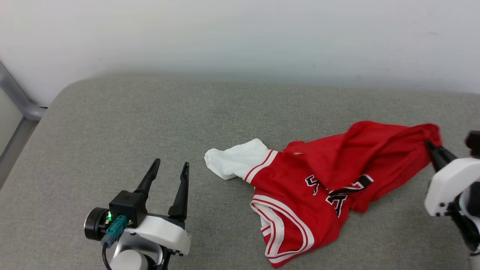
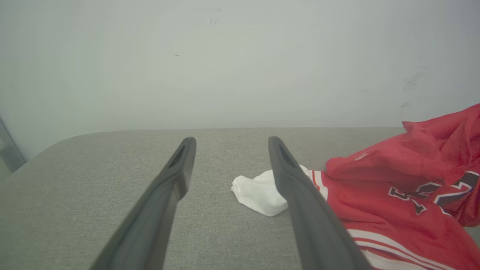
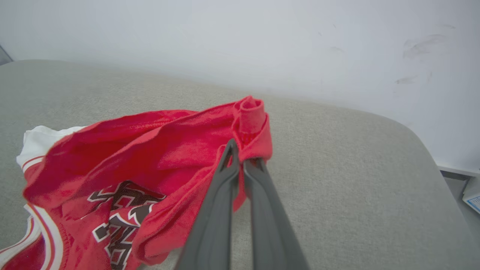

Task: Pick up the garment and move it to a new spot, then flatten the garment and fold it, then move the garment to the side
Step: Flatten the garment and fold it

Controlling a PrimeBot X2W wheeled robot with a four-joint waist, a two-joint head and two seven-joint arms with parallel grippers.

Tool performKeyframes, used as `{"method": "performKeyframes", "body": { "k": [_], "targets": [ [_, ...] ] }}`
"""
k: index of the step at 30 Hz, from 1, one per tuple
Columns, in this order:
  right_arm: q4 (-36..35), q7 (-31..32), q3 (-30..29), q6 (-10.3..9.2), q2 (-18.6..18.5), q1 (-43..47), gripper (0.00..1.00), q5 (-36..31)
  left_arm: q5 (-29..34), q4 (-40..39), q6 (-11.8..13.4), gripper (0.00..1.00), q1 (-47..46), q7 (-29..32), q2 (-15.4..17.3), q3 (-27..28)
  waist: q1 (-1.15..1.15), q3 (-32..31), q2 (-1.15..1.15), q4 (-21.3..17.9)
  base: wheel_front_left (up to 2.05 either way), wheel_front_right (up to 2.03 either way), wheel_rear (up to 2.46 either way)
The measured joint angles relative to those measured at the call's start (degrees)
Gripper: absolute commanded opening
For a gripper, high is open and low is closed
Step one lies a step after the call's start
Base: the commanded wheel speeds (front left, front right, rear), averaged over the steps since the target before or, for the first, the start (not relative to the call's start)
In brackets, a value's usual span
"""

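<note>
The garment (image 1: 318,180) is a crumpled red jersey with a white sleeve, striped trim and dark lettering, lying right of centre on the grey cushion. My right gripper (image 1: 431,147) is at the right edge, shut on the garment's far right corner, which is lifted off the cushion. In the right wrist view the right gripper (image 3: 240,155) pinches a red fold of the garment (image 3: 150,157). My left gripper (image 1: 168,167) stands open at the lower left, apart from the white sleeve. Between and beyond its fingers (image 2: 180,165) in the left wrist view lie bare cushion and the garment (image 2: 393,187).
The grey cushion (image 1: 131,123) runs across the view with a pale wall (image 1: 240,33) right behind it. A metal frame (image 1: 18,108) stands at the far left. The cushion's right edge drops off toward the floor (image 3: 457,183).
</note>
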Motion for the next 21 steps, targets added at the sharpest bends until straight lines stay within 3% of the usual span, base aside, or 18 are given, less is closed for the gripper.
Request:
{"method": "performKeyframes", "body": {
  "k": [8, 15, 16, 17, 19, 21],
  "targets": [
    [8.81, -1.29, -20.56, 0.00, 1.65, 0.20, 0.00, -1.93, 0.00, -0.24, 0.08, 1.00, -1.47, 0.03, 0.01, -0.14, 0.00, 3.41, 0.00, 0.09, 0.00, 0.00, 0.00],
    [18.46, -5.59, -27.77, -0.01, 4.32, 1.30, 0.00, -3.24, -0.08, 0.10, 0.00, 1.00, -2.29, 0.02, 0.23, 0.09, 0.00, 5.36, 0.00, 0.59, 0.00, 0.00, 0.00],
    [19.17, -6.53, -27.72, -0.01, 4.53, 1.29, 0.14, -3.31, -0.09, 0.18, 0.00, 1.00, -2.31, 0.02, 0.26, 0.13, 0.00, 5.43, 0.00, 0.58, 0.00, 0.00, 0.00],
    [19.70, -7.81, -27.70, -0.01, 4.94, 1.18, 0.36, -3.13, -0.19, 0.26, 0.00, 1.00, -2.31, 0.02, 0.29, 0.20, 0.00, 5.45, 0.00, 0.52, 0.00, 0.00, 0.00],
    [20.41, -10.81, -27.66, -0.01, 5.27, 1.04, 1.00, -3.24, -0.37, 0.45, 0.00, 1.00, -2.31, 0.01, 0.40, 0.33, 0.00, 5.36, 0.00, 0.36, 0.00, 0.00, 0.00],
    [20.18, -14.51, -27.24, -0.01, 5.32, 0.47, 1.00, -3.37, -0.41, 0.68, 0.12, 1.00, -2.28, 0.01, 0.49, 0.42, 0.00, 4.96, 0.00, 0.20, 0.00, 0.00, 0.00]
  ]
}}
